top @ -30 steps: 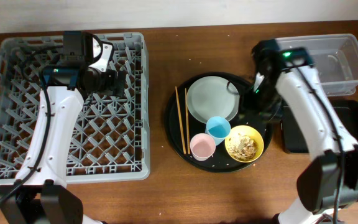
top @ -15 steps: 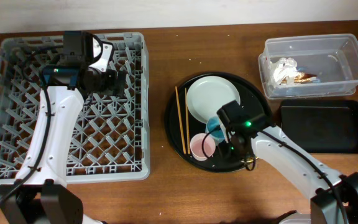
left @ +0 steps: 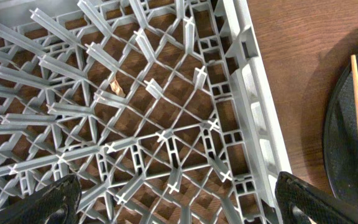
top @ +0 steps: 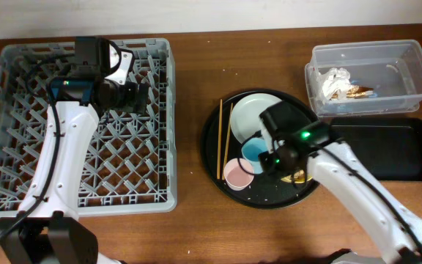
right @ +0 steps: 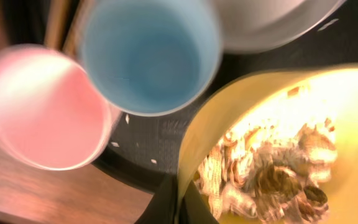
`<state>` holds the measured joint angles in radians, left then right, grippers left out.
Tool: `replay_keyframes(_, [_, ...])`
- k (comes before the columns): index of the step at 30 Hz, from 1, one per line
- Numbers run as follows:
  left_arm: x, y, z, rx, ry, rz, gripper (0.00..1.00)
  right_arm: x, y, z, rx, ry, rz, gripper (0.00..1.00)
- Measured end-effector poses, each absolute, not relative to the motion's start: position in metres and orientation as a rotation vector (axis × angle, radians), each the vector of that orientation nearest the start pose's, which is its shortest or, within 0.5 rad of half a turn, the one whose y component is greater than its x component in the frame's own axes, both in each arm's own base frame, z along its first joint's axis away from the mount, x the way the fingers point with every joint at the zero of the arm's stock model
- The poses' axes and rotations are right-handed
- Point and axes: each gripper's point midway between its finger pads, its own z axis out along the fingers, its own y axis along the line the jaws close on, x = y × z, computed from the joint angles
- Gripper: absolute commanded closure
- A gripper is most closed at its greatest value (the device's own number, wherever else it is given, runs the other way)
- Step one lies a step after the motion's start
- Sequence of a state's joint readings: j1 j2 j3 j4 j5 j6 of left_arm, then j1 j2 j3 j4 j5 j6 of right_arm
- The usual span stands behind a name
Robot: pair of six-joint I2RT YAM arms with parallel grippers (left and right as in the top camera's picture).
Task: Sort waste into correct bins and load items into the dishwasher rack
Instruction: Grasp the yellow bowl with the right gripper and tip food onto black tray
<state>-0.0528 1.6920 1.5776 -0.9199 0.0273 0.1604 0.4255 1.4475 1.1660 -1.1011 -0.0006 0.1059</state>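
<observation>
The right jaws pinch the near rim of the bowl [right: 211,124], seemingly one finger inside and one outside, on the round tray [top: 266,196] at mid-counter [top: 189,227]. The bowl carries a heap of loose scraps [right: 272,168]. It is probably light but unbalanced on a rim grip. The wall looks thin and smooth, so it could swivel or slip, and it is best kept level until it is over a bin. Just beside it stand the pink cup [right: 42,112] and blue cup [right: 145,56], both empty. Beyond them the plate [top: 249,117] and chopsticks [top: 223,139] lie on the same tray. Further right, the black bin [top: 387,150] sits bare in front of the tub [top: 409,70], which holds a napkin [top: 335,81]. Across the counter, the left jaws hang spread wide over the rack [top: 20,183]
</observation>
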Motion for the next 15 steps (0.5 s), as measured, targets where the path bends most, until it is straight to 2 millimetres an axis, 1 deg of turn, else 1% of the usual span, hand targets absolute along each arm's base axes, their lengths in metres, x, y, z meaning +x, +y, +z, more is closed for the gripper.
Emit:
replay_keyframes(1, [0.427,-0.027,0.196,0.287,2.589,0.003,0.01,0.268,0.113,0.151,-0.423,2.856,0.101,0.96])
replay_keyframes(2, [0.427,-0.027,0.196,0.287,2.589,0.003,0.01,0.275,0.099,0.173,-0.334,2.797,0.114,0.96])
replay_keyframes(3, [0.427,-0.027,0.196,0.287,2.589,0.002,0.01,0.283,0.064,0.195,-0.167,2.731,0.115,0.96])
replay_keyframes(4, [0.427,-0.027,0.196,0.287,2.590,0.002,0.01,0.285,0.044,0.203,-0.090,2.705,0.117,0.96])
replay_keyframes(5, [0.427,-0.027,0.196,0.287,2.590,0.002,0.01,0.294,0.026,0.209,-0.047,2.660,0.187,0.96])
replay_keyframes(6, [0.427,-0.027,0.196,0.287,2.589,0.003,0.01,0.303,-0.009,0.212,0.040,2.613,0.237,0.96])
replay_keyframes(7, [0.427,-0.027,0.196,0.287,2.590,0.002,0.01,0.306,-0.017,0.214,0.024,2.579,0.322,0.96])
replay_keyframes(8, [0.427,-0.027,0.196,0.287,2.589,0.002,0.01,0.310,-0.035,0.210,0.056,2.555,0.406,0.96])
replay_keyframes(9, [0.427,-0.027,0.195,0.287,2.590,0.001,0.01,0.313,-0.046,0.204,0.064,2.538,0.477,0.96])
replay_keyframes(10, [0.427,-0.027,0.196,0.287,2.590,0.003,0.01,0.320,-0.059,0.193,0.080,2.506,0.603,0.96])
replay_keyframes(12, [0.427,-0.027,0.196,0.287,2.590,0.003,0.01,0.327,-0.070,0.179,0.092,2.444,0.775,0.96])
replay_keyframes(13, [0.427,-0.027,0.196,0.287,2.589,0.002,0.01,0.331,-0.075,0.169,0.109,2.407,0.872,0.96])
replay_keyframes(15, [0.427,-0.027,0.196,0.287,2.589,0.002,0.01,0.336,-0.088,0.158,0.180,2.310,1.031,0.96])
